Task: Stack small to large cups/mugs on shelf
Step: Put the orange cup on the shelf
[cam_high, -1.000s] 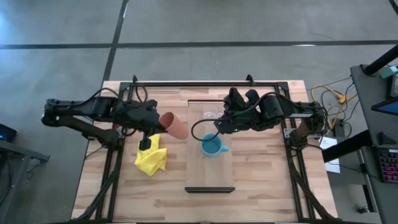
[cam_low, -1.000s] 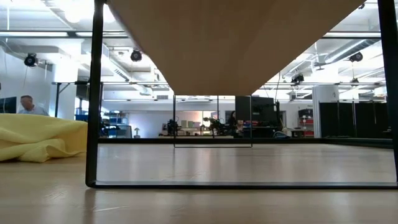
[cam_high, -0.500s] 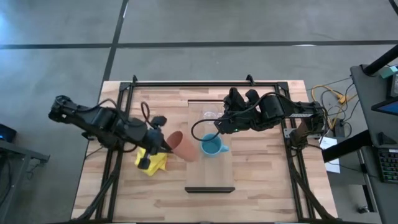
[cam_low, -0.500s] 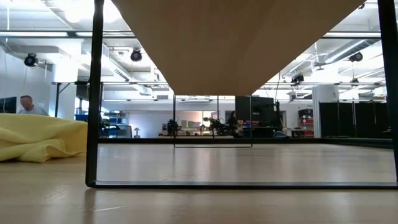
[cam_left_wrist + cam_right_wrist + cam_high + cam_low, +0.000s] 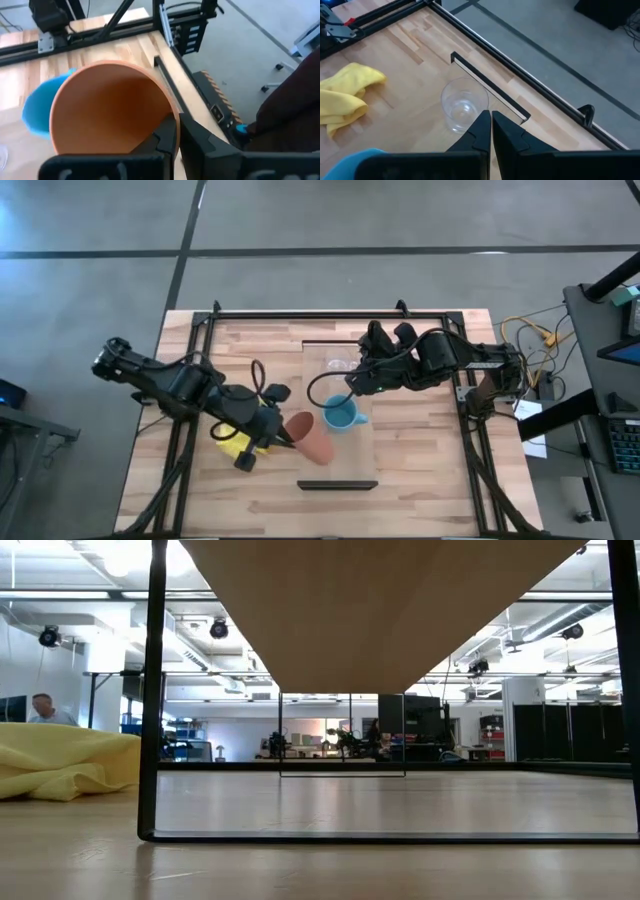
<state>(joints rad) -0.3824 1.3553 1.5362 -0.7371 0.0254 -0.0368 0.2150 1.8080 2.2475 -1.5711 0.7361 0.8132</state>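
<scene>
On the shelf [image 5: 340, 465], near its dark-edged end: left gripper [image 5: 290, 437] carrying the orange-brown cup [image 5: 311, 437], clamped on its rim.
Cup is tilted on its side, mouth toward the gripper, over the shelf's left edge and just beside the light-blue mug [image 5: 341, 416]; left wrist view shows one finger [image 5: 162, 142] inside the cup wall [image 5: 107, 107], the other outside. Blue mug stands upright mid-shelf. Clear drinking glass stands upright near the shelf's far end. Right gripper [image 5: 489, 131] hovers just beside the glass, fingers pressed together, holding nothing. Yellow cloth [image 5: 236, 445] lies on the slatted tabletop [image 5: 430, 470] left of the shelf, under the left arm.
</scene>
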